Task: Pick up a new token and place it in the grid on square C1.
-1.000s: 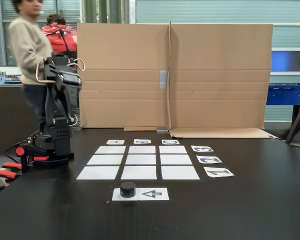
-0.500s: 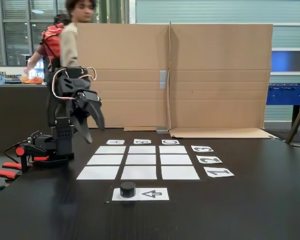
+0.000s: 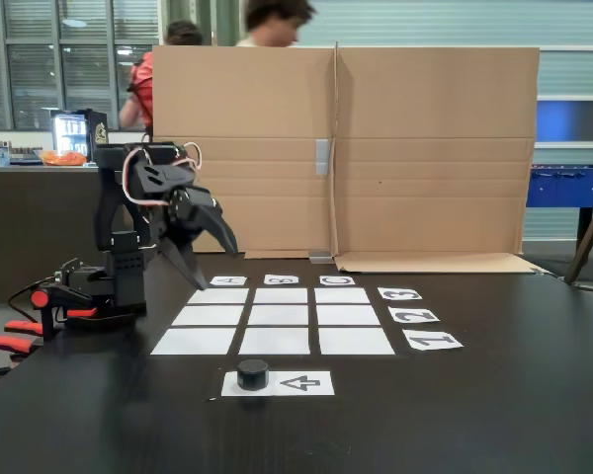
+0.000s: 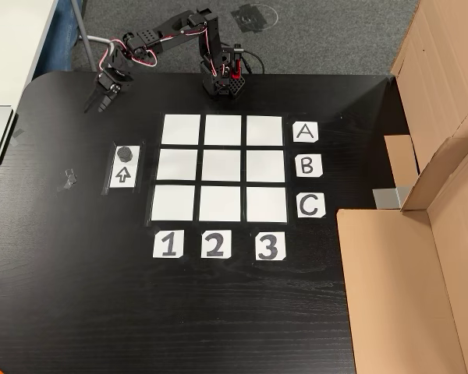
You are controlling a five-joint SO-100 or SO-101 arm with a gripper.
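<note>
The token point(image 3: 253, 373) is a small black puck on the left end of a white sheet printed with an arrow point(image 3: 298, 383); the other view shows the token point(image 4: 125, 152) above that arrow. The grid point(image 3: 275, 316) of nine white squares lies behind it, all squares bare. Square C1 point(image 3: 356, 341) is the near right corner in the fixed view and the lower left square C1 point(image 4: 173, 203) in the other view. My gripper point(image 3: 217, 269) hangs open in the air out beyond the grid's near left corner, pointing down. From above, the gripper point(image 4: 96, 107) is up and left of the token, well apart from it.
The arm's base point(image 3: 104, 296) is at the table's left, with red clamps beside it. A tall cardboard wall point(image 3: 425, 148) stands behind the grid, and people pass behind it. Paper labels A, B, C point(image 4: 308, 165) and 1, 2, 3 point(image 4: 213, 245) edge the grid. A small grey scrap point(image 4: 69, 179) lies left of the arrow sheet.
The arm has unfolded from its upright pose and the gripper has swung forward and right toward the grid, its fingers spread. A person has walked to the right behind the cardboard.
</note>
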